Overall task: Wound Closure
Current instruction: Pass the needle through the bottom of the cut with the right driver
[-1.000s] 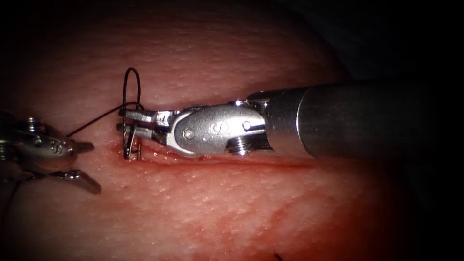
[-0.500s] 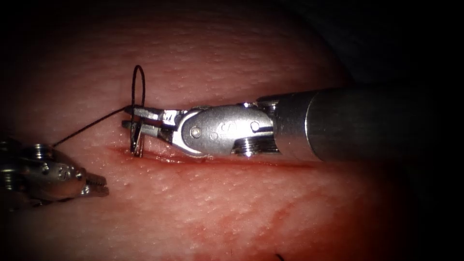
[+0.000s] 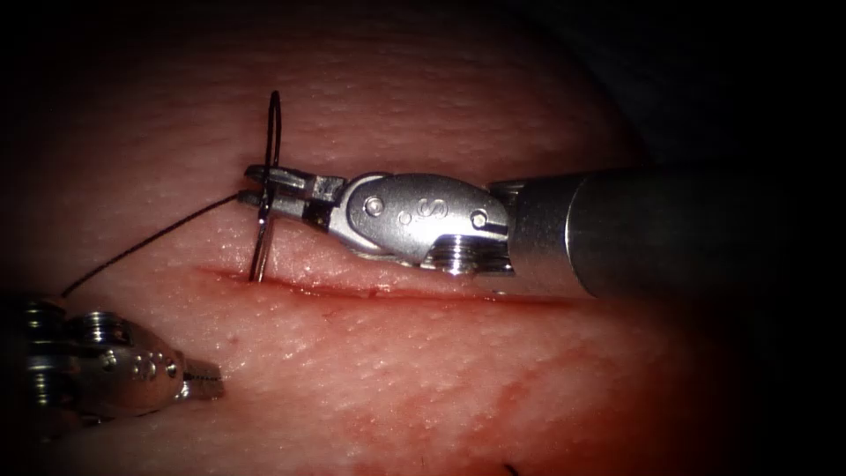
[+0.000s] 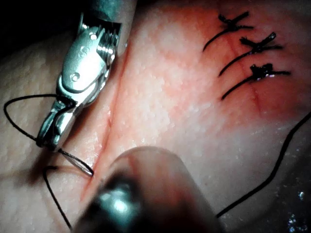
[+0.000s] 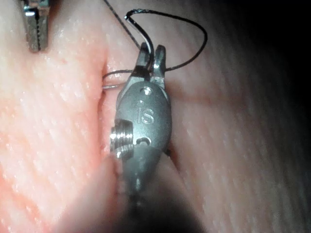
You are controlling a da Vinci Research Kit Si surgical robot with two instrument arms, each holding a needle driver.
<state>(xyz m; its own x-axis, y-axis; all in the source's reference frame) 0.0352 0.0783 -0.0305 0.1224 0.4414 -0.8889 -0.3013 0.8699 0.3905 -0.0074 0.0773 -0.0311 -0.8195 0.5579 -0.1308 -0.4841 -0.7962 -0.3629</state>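
My right tool (image 3: pixel 260 189) comes in from the right above the cut (image 3: pixel 397 291), its jaws parted at the curved needle (image 3: pixel 267 176) near mid-curve. The needle stands almost edge-on, its lower end meeting the tissue (image 3: pixel 441 379) at the cut's left end (image 3: pixel 256 278); how deep it sits I cannot tell. Dark thread (image 3: pixel 150 242) runs from the jaws down to the left. My left tool (image 3: pixel 207 381) lies low on the left, jaws shut, with nothing seen between them. The left wrist view shows the right tool (image 4: pixel 48 141) at the needle (image 4: pixel 77 162); the right wrist view shows it (image 5: pixel 150 53) too.
Three finished stitches (image 4: pixel 252 46) cross the closed part of the cut, with red fluid (image 3: pixel 493 397) staining the tissue around it. A loose strand of thread (image 4: pixel 272 170) trails over the tissue's edge. The left tool's jaws (image 5: pixel 34 29) lie beside the cut.
The right tool has lifted and shifted right, raising the needle higher above the cut. The left tool's jaws, open a second ago, have shut, and it has dropped lower.
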